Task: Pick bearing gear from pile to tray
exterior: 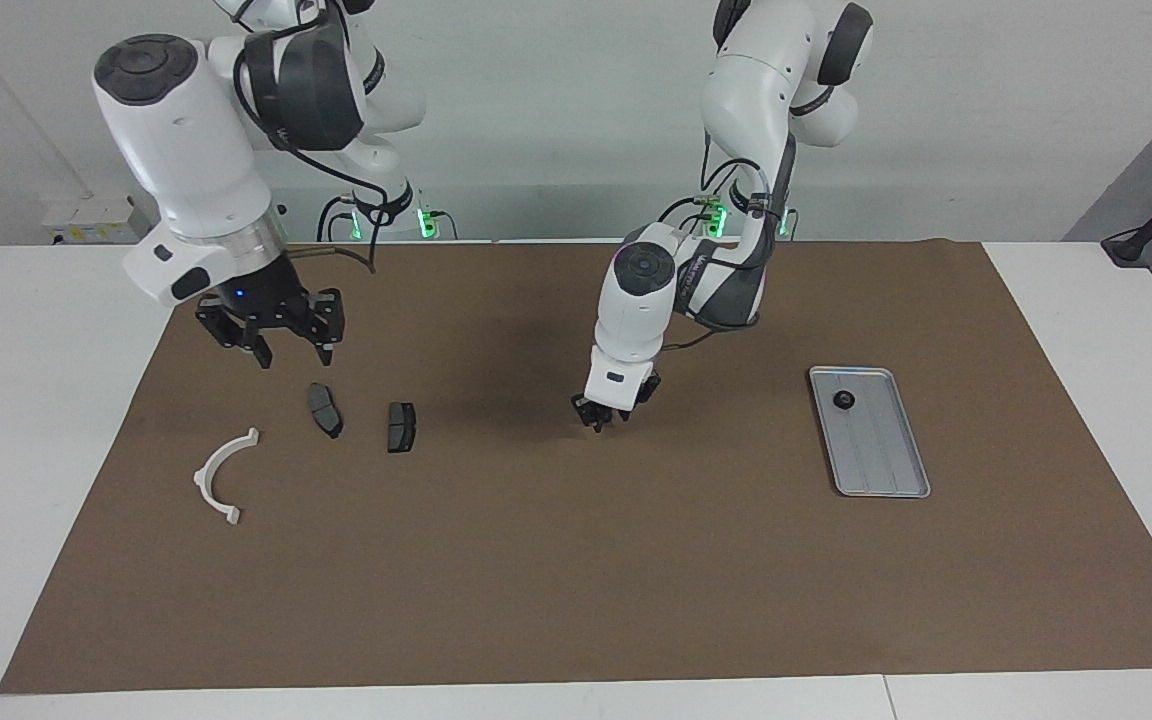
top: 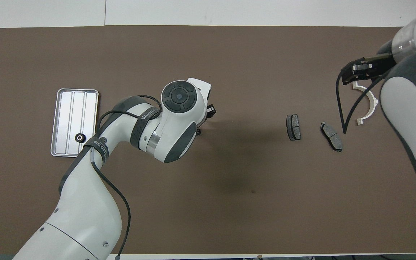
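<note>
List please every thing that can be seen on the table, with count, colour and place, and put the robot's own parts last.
mat: one, brown, covers most of the white table.
tray: one, silver-grey, at the left arm's end of the mat.
small round part: one, black, in the tray, at its end nearer the robots.
brake pads: two, dark grey, side by side toward the right arm's end.
half-ring bracket: one, white, beside the pads, farther from the robots.
left hand: one, black, low over the mat's middle; it holds nothing.
right hand: one, black, fingers open, high over the right arm's end of the mat.
</note>
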### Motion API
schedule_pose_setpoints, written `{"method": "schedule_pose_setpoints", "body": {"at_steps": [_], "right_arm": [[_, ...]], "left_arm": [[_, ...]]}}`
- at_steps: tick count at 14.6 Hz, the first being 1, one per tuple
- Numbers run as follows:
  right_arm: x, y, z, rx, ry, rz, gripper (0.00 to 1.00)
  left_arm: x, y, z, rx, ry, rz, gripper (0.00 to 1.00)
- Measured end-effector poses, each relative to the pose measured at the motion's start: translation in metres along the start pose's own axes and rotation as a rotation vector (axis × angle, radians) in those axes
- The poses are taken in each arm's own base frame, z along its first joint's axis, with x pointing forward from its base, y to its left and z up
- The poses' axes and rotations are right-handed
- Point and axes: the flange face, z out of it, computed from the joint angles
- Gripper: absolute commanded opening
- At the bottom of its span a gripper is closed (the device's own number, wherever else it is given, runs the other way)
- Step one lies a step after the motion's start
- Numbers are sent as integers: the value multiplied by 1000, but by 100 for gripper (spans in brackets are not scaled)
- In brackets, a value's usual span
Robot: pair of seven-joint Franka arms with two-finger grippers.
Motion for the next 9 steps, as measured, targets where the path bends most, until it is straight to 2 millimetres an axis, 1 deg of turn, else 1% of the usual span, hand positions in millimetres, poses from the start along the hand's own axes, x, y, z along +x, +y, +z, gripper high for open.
{"method": "schedule_pose_setpoints", "body": {"at_steps": [2,3,4,6,9], "right_arm": [[-16,36,-1,1,-36,-5,100],[-25,49,-1,3,-56,-6,100],[-34,57,-3,5,-70,-2,100],[-50,64,-14,7,-72,9,100],[-68,62,-43,5,-26,8,100]], "left_arm": [[-2,-4,8,30,1,12,52],[-4,-6,12,38,-3,14,52],[-7,-7,16,45,-7,17,52],[-14,-7,23,58,-15,23,52],[-19,-3,24,51,-10,-4,51]]}}
